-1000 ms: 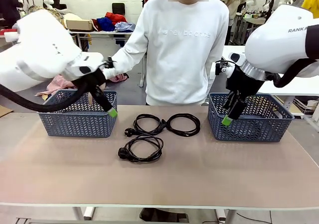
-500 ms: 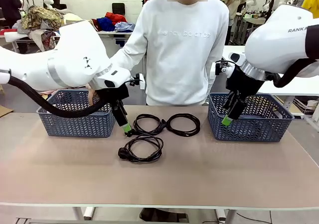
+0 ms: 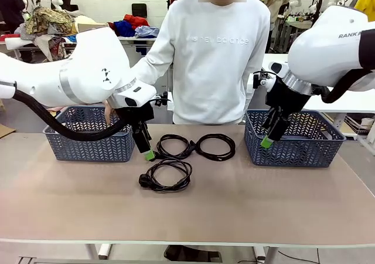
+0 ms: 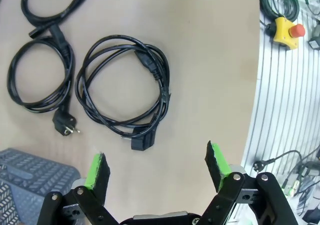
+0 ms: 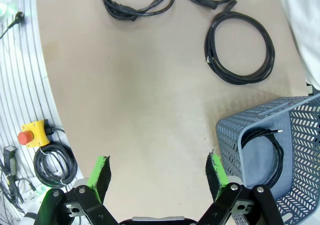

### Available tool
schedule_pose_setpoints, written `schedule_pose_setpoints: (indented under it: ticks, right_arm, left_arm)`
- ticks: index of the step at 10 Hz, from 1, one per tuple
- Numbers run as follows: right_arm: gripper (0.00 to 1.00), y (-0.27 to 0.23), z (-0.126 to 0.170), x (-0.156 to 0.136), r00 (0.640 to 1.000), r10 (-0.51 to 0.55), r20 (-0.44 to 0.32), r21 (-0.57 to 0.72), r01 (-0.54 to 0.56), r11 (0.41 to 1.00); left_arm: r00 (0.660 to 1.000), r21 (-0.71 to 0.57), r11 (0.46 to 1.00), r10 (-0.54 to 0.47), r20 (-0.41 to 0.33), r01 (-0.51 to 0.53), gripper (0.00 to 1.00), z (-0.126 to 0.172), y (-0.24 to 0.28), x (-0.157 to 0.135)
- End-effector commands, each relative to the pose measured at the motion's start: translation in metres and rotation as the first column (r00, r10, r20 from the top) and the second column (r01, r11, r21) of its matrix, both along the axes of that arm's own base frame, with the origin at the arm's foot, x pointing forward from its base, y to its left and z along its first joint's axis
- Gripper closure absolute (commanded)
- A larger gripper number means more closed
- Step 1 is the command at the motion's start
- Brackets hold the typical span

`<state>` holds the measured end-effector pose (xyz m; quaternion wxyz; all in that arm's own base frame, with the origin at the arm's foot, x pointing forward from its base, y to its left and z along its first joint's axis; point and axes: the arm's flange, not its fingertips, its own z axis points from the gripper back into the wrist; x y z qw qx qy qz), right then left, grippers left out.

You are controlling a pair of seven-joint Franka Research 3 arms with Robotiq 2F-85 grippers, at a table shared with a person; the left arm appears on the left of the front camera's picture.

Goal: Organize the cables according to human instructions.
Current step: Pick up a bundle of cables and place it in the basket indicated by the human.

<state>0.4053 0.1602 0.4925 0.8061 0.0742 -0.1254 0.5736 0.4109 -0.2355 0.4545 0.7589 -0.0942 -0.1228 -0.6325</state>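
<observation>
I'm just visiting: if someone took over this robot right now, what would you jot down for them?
Left gripper: open, empty, low over the table by the far-left cable.
Right gripper: open, empty, beside the right basket.
Done: one cable lies in the right basket.
Left: the near cable, far-left cable and far-right cable lie coiled on the table; the person says where each goes.

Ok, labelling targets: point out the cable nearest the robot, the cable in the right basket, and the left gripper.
cable nearest the robot (image 3: 144,182), front view, on its plug end.
cable in the right basket (image 5: 246,138), right wrist view, on its upper bend.
left gripper (image 4: 156,156), left wrist view, between its fingertips.
</observation>
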Motion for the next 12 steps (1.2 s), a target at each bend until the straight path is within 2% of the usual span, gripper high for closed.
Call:
schedule_pose_setpoints:
  ticks: [1, 3, 7, 10, 12]
  right_arm:
    - [0.00, 0.002, 0.002, 0.002, 1.000, 0.000, -0.001, -0.002, 0.000, 1.000]
    - [0.00, 0.002, 0.002, 0.002, 1.000, 0.000, -0.001, -0.002, 0.000, 1.000]
    - [0.00, 0.002, 0.002, 0.002, 1.000, 0.000, -0.001, -0.002, 0.000, 1.000]
    - [0.00, 0.002, 0.002, 0.002, 1.000, 0.000, -0.001, -0.002, 0.000, 1.000]
    - [0.00, 0.002, 0.002, 0.002, 1.000, 0.000, -0.001, -0.002, 0.000, 1.000]
  left_arm:
    - [1.000, -0.004, 1.000, 0.013, 0.007, -0.013, 0.00, 0.001, 0.000, 0.000]
    - [1.000, 0.000, 1.000, 0.000, 0.000, 0.000, 0.00, 0.000, 0.000, 0.000]
    - [0.988, 0.115, 0.983, -0.151, 0.034, 0.146, 0.00, -0.034, -0.030, -0.011]
    - [0.954, 0.186, 0.938, -0.299, 0.014, 0.292, 0.00, -0.060, -0.054, -0.016]
    - [0.936, 0.203, 0.916, -0.352, 0.002, 0.345, 0.00, -0.075, -0.064, -0.023]
